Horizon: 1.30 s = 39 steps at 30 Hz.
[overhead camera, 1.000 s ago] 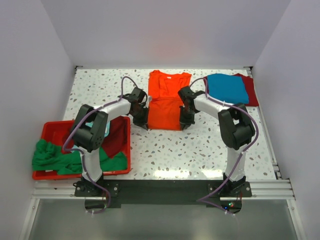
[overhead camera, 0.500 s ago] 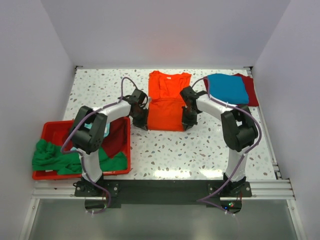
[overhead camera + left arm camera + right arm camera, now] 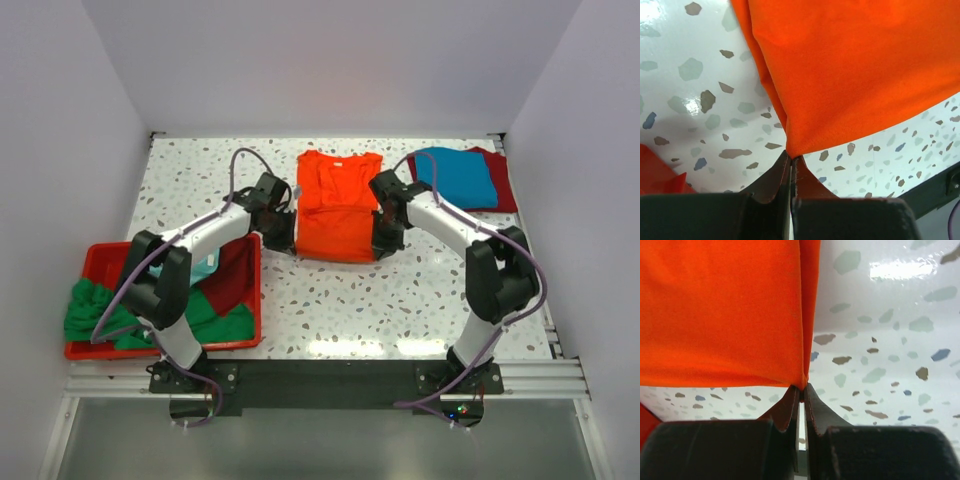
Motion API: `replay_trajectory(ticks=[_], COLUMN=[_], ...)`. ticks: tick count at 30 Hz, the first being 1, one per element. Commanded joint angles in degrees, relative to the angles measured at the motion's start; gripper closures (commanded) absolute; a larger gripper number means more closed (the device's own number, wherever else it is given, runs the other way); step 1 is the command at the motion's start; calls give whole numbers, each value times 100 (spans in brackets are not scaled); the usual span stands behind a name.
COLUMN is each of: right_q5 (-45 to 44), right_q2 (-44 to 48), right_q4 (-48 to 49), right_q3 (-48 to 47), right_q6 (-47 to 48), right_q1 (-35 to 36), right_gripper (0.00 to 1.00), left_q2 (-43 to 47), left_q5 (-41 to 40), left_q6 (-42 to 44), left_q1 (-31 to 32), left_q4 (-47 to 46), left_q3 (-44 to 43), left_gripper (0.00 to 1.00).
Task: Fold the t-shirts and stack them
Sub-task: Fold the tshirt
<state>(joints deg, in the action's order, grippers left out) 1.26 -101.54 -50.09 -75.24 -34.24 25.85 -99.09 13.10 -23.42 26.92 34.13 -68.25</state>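
A bright orange t-shirt (image 3: 336, 205) lies in the middle of the table, collar toward the back, sides folded in. My left gripper (image 3: 283, 240) is shut on its near left corner (image 3: 792, 145). My right gripper (image 3: 381, 245) is shut on its near right corner (image 3: 801, 380). Both corners are lifted a little off the table. A folded blue t-shirt (image 3: 455, 177) lies on a dark red t-shirt (image 3: 503, 182) at the back right. A green t-shirt (image 3: 105, 315), a dark red one (image 3: 232, 280) and a light teal one (image 3: 203, 266) lie crumpled in the red bin (image 3: 100, 255).
The red plastic bin stands at the near left, close to my left arm. White walls close off the table at the left, back and right. A black rail (image 3: 330, 380) runs along the near edge.
Both grippers have lifted the orange shirt's near hem and its back edge has slid a little toward the front. The arms' elbows have swung outward.
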Motion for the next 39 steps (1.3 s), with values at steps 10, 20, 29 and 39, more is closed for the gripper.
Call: replay_trajectory(ticks=[10,20,29,39], right_q5=[-925,-1093,-1074,-1453], right_q2=[1381,2173,2069,1233], right_q4=[-1556,-2497,-2769,-2533], right_q3=[115,150,-675,-1571], right_q6=[58,-610,-892,-611], right_q1=[218,667,676,299], right_gripper=[100,100,100,100], left_q2=[1285,1990,1630,778], left_q5=[-150,52,-176,-89], left_q6=[-409,-497,-242,65], left_q1=[367,455,437,139], left_q4=[893,1763,1984,1606], left_q3=[145,-21,-1050,-1612], left_gripper=[100,100,100,100])
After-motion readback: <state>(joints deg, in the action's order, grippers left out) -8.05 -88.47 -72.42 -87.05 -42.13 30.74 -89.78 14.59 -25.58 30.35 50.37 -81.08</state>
